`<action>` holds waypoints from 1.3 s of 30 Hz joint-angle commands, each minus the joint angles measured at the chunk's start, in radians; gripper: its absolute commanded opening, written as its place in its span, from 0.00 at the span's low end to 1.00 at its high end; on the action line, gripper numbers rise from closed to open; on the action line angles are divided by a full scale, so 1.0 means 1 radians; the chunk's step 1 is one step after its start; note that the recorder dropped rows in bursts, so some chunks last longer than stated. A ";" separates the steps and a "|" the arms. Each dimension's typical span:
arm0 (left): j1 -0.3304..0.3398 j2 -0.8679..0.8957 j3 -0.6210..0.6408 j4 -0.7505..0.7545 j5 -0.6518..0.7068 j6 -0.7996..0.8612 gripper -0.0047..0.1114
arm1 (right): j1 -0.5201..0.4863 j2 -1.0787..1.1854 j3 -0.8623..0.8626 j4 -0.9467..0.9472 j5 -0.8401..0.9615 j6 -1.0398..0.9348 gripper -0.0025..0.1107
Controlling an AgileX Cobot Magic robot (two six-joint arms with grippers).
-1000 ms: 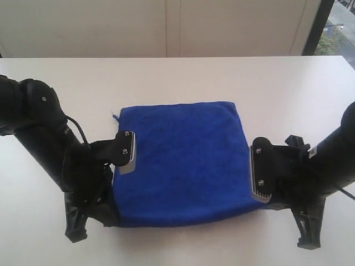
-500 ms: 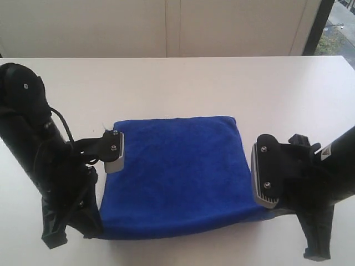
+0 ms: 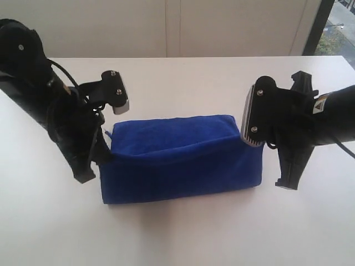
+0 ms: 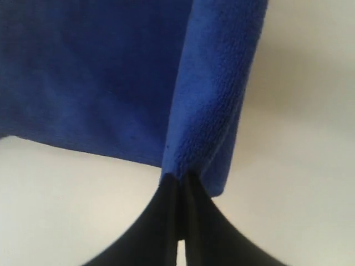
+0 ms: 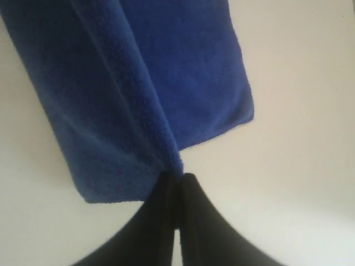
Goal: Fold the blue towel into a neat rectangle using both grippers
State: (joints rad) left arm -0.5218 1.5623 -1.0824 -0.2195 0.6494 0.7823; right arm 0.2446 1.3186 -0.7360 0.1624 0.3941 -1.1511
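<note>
while left gripper (image 4: 180, 180) and right gripper (image 5: 176, 178) clamp its edge, blue towel (image 3: 177, 166) hangs doubled

White table (image 3: 183, 238), pale wall (image 3: 111, 27), window (image 3: 341, 30)

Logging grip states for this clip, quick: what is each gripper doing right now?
Left gripper: closed, pinching an edge of the blue towel.
Right gripper: closed on the blue towel's other end.

One blue towel (image 3: 183, 160), one white table (image 3: 183, 77), and two claws: left claw (image 4: 180, 183), right claw (image 5: 176, 180).
</note>
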 commanded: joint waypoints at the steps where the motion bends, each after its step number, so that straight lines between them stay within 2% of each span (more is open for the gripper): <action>1: 0.002 -0.002 -0.036 0.014 -0.070 -0.031 0.04 | 0.003 0.059 -0.034 -0.018 -0.063 0.004 0.02; 11: 0.002 0.040 -0.047 0.229 -0.222 -0.210 0.04 | 0.001 0.202 -0.106 -0.023 -0.191 0.004 0.02; 22: 0.008 0.125 -0.047 0.232 -0.397 -0.210 0.04 | -0.047 0.310 -0.139 -0.025 -0.336 0.004 0.02; 30: 0.068 0.194 -0.047 0.232 -0.457 -0.230 0.04 | -0.047 0.401 -0.141 -0.025 -0.480 0.004 0.02; 39: 0.071 0.242 -0.047 0.229 -0.534 -0.233 0.04 | -0.047 0.465 -0.141 -0.025 -0.578 0.004 0.02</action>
State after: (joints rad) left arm -0.4551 1.8027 -1.1258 0.0167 0.1304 0.5594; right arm 0.2030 1.7805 -0.8733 0.1400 -0.1435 -1.1511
